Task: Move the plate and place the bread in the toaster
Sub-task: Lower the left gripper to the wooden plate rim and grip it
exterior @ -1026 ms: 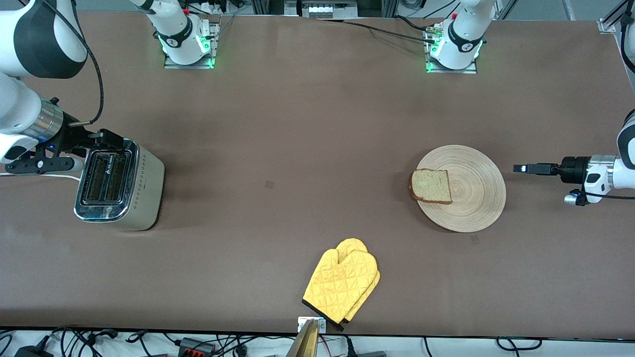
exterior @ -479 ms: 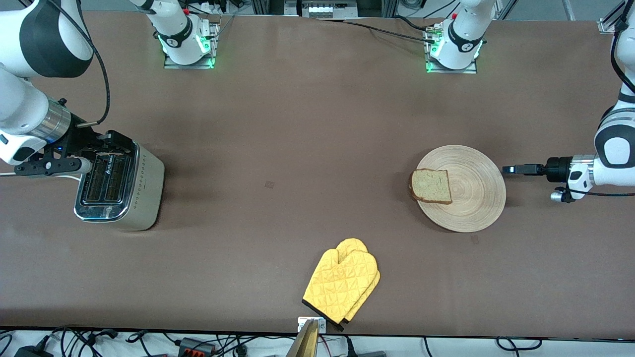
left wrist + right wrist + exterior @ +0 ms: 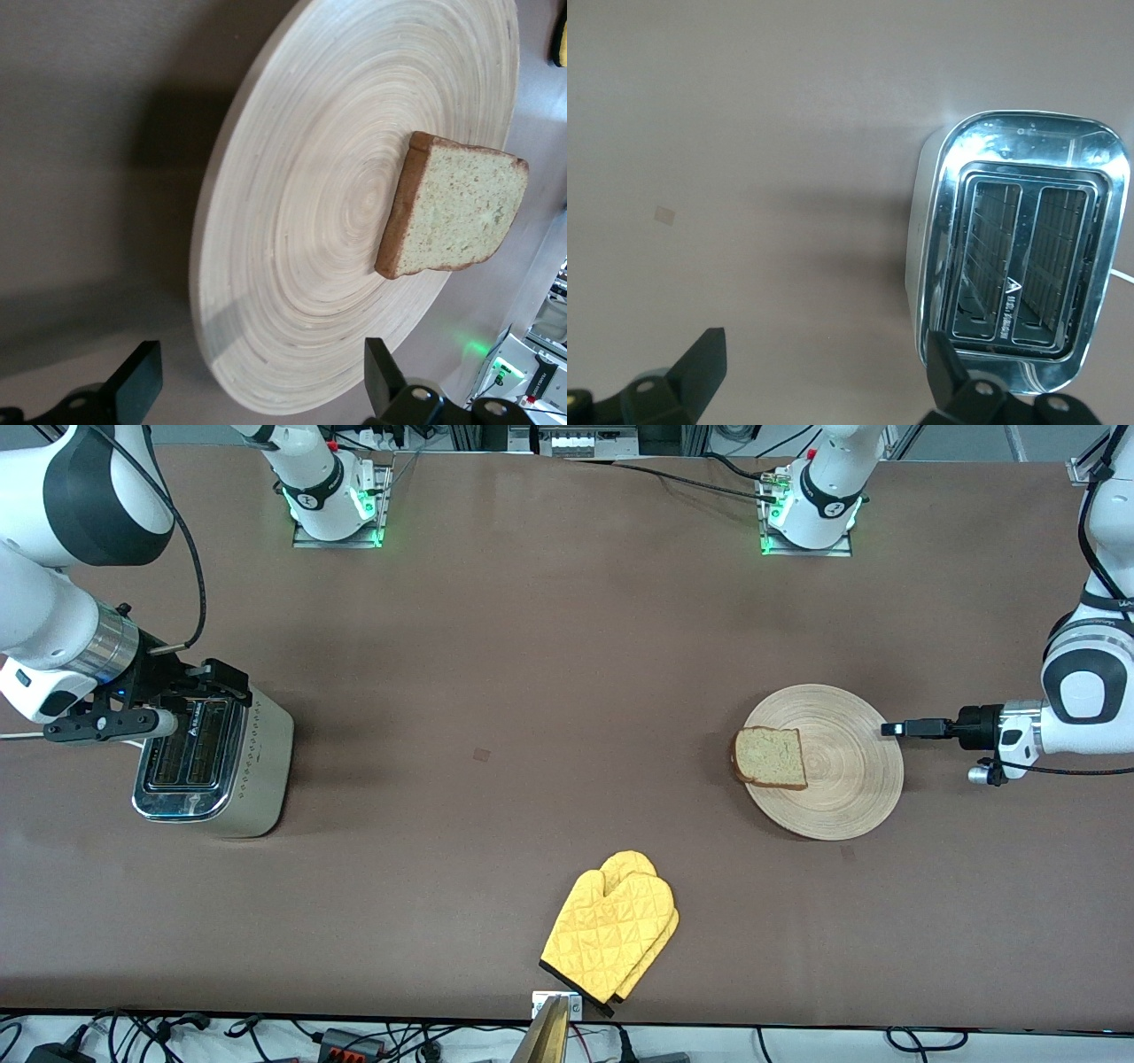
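At the plate's [image 3: 824, 762] rim, the left gripper [image 3: 890, 729] is tilted, fingers spread, to pinch its edge; the right gripper [image 3: 190, 691], also spread, is waiting over the toaster [image 3: 213, 757].

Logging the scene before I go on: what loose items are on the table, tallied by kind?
plate: 1
bread: 1
toaster: 1
yellow oven mitts: 2, stacked
Total: 5

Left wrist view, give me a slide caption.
Open left gripper at the rim of the round wooden plate carrying a brown-crusted bread slice.
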{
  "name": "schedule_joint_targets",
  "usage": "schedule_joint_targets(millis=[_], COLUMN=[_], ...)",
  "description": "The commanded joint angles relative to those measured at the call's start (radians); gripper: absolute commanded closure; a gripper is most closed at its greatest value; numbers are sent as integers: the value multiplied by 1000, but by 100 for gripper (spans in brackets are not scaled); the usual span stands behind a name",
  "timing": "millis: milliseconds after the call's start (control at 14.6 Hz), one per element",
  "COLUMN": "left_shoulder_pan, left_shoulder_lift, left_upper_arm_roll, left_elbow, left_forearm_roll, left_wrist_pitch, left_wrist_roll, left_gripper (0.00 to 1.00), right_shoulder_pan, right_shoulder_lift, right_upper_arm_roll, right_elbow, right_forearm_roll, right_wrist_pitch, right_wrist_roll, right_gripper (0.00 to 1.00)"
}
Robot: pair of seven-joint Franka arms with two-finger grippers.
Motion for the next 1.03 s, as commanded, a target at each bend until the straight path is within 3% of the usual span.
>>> schedule_joint_targets(millis=[0, 411, 616, 821, 958], left_shoulder_pan=[7, 9, 9, 12, 7], left_shoulder_lift=[1, 31, 31, 31, 31], left_upper_arm_roll=[-13, -26, -26, -26, -26], left_elbow=[-19, -17, -17, -13, -7], left_forearm_roll=[-29, -30, -30, -30, -30], left_wrist_pitch=[36, 54, 54, 40, 24], left_wrist_roll=[30, 31, 53, 88, 91], left_gripper=[0, 3, 27, 42, 64], right_shoulder_pan=[13, 1, 11, 18, 18], right_shoulder_lift=[4, 7, 5, 2, 4], right_upper_arm_roll=[-1, -5, -2, -1, -1], right_elbow=[10, 13, 17, 17, 15], right_forearm_roll=[6, 16, 16, 13, 13], right_wrist_pitch=[-1, -9, -10, -13, -15], right_wrist_roll=[9, 9, 10, 7, 7], right_gripper=[0, 0, 0, 0, 0])
